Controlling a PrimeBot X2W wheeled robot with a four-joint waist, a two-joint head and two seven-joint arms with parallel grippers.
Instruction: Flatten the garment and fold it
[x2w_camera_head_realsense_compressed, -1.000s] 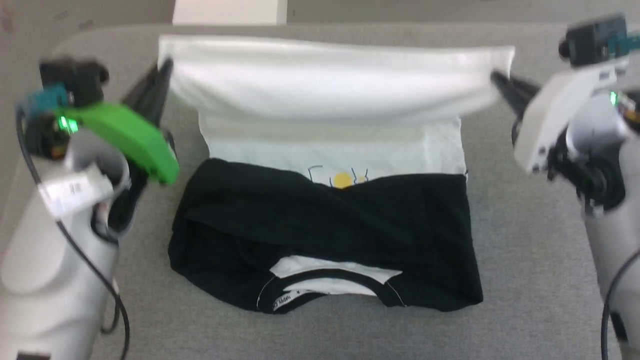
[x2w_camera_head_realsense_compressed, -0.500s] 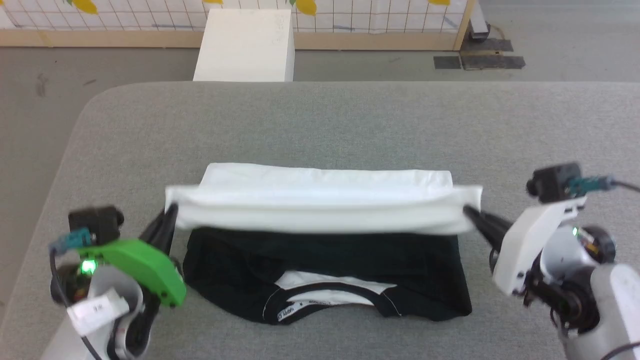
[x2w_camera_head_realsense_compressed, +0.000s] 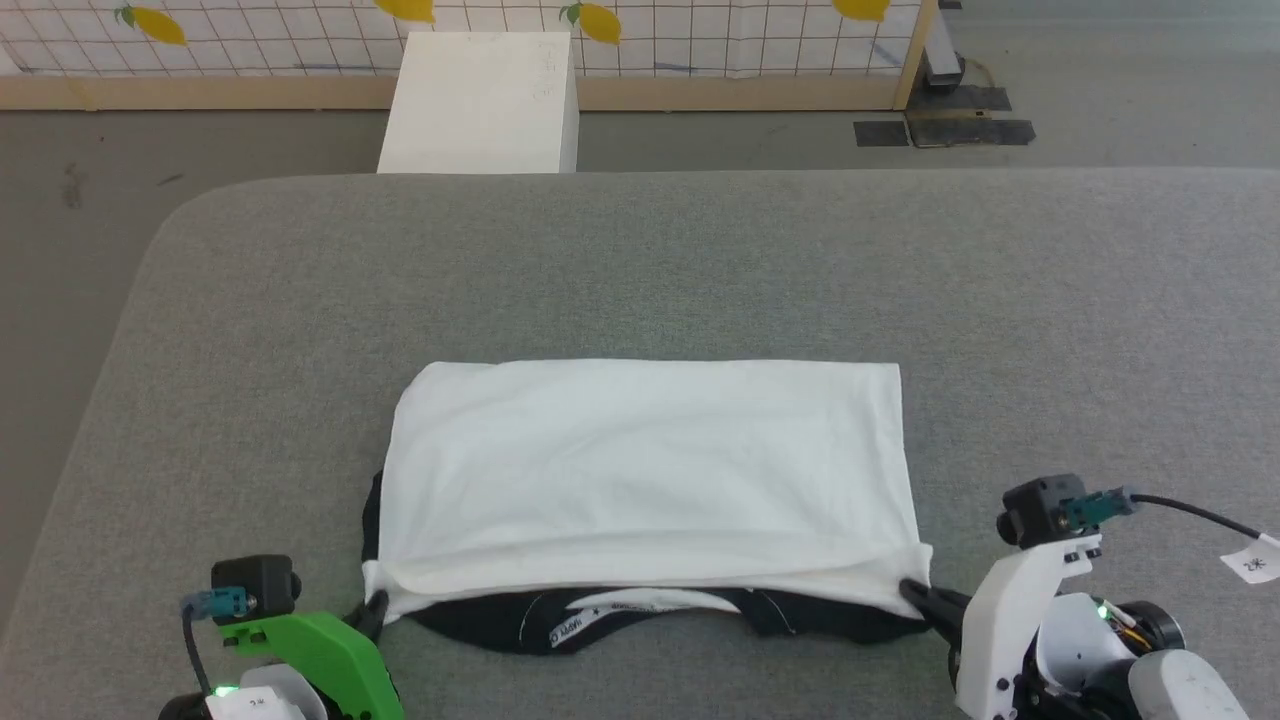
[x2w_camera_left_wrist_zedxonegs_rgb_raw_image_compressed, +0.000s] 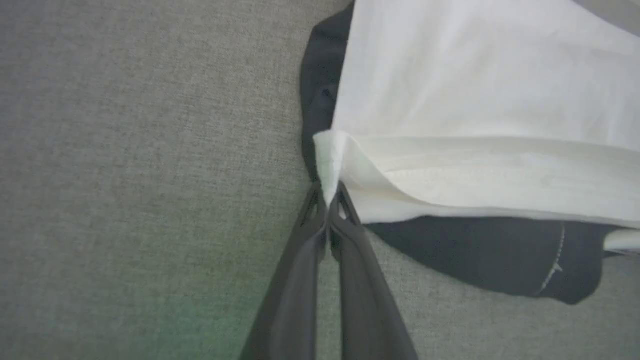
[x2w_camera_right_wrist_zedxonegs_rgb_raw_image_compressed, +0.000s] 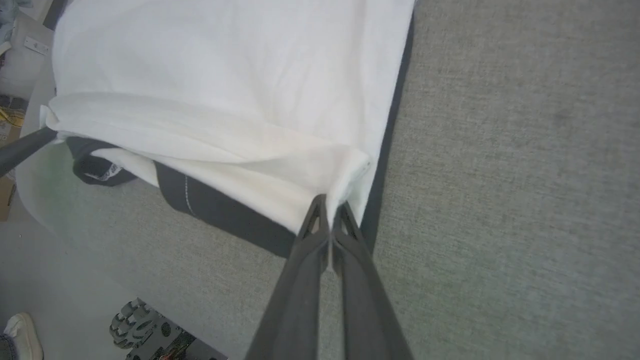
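Head view: the garment lies folded at lower centre of the desk, long axis left-right, collar toward the bottom edge.
Left wrist view: the left fingers are clamped on its white corner.
Right wrist view: the right fingers are clamped on the opposite corner.

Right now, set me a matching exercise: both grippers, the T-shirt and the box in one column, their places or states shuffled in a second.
Column one:
1. left gripper
2. right gripper
3. white box
4. T-shirt

Column two:
A. stands beyond the far edge of the grey table
B. shut on the T-shirt's near right corner
C. lies folded on the grey table, white layer on top
D. shut on the T-shirt's near left corner

Pairs: 1-D, 2-B, 3-A, 4-C
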